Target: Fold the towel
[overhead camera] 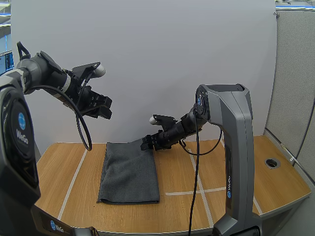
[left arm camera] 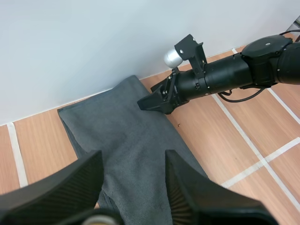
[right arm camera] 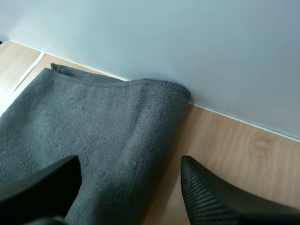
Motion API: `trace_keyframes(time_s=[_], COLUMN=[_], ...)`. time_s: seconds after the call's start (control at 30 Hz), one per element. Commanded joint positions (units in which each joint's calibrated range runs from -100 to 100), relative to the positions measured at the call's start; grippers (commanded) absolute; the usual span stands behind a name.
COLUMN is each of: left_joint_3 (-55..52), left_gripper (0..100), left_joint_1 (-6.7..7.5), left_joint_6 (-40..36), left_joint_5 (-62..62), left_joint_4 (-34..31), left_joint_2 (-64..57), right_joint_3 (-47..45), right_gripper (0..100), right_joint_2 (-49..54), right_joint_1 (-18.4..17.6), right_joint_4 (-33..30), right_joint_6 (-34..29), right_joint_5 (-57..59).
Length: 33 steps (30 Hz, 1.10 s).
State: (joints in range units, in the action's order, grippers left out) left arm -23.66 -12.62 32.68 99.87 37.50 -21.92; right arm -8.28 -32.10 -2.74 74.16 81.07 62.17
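A dark grey towel [overhead camera: 129,172] lies folded into a long strip on the wooden table [overhead camera: 197,172], its far end against the white back wall. My right gripper [overhead camera: 147,142] hovers low at the towel's far right corner. In the right wrist view that gripper [right arm camera: 129,187] is open, with one finger over the towel [right arm camera: 103,126] and the other over bare wood. My left gripper [overhead camera: 101,105] hangs high above the table's left side. Seen from the left wrist, my left gripper [left arm camera: 133,187] is open and empty above the towel [left arm camera: 117,145], with the right gripper [left arm camera: 152,103] at the far corner.
White tape lines [overhead camera: 197,191] cross the tabletop. A round cable hole [overhead camera: 272,162] sits near the right edge. The white wall [overhead camera: 147,59] stands close behind the towel. The right arm's grey column [overhead camera: 236,162] rises from the table's front right.
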Motion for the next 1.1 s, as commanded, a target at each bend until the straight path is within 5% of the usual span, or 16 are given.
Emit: trace_keyframes(time_s=[0.0,0.37,0.77,1.07], left_joint_3=[-0.3,-0.3,-0.3,-0.3], left_gripper=[68,68,68,68], left_joint_1=[-0.05,-0.05,-0.05,-0.05], left_joint_6=[-0.9,-0.9,-0.6,-0.1], left_joint_5=[0.1,0.1,0.1,0.1], left_joint_4=[1.0,1.0,1.0,1.0], left_joint_2=[-0.6,-0.6,-0.6,-0.6], right_joint_3=[0.3,0.3,0.2,-9.3], right_gripper=[82,0,0,0], right_joint_2=[-0.4,-0.4,2.9,12.5], right_joint_1=[-0.3,-0.1,5.5,11.0], right_joint_4=[0.1,-1.0,-14.3,-24.1], right_joint_6=[-0.1,-1.4,-6.6,-5.9], right_joint_5=[2.1,6.5,16.1,17.5])
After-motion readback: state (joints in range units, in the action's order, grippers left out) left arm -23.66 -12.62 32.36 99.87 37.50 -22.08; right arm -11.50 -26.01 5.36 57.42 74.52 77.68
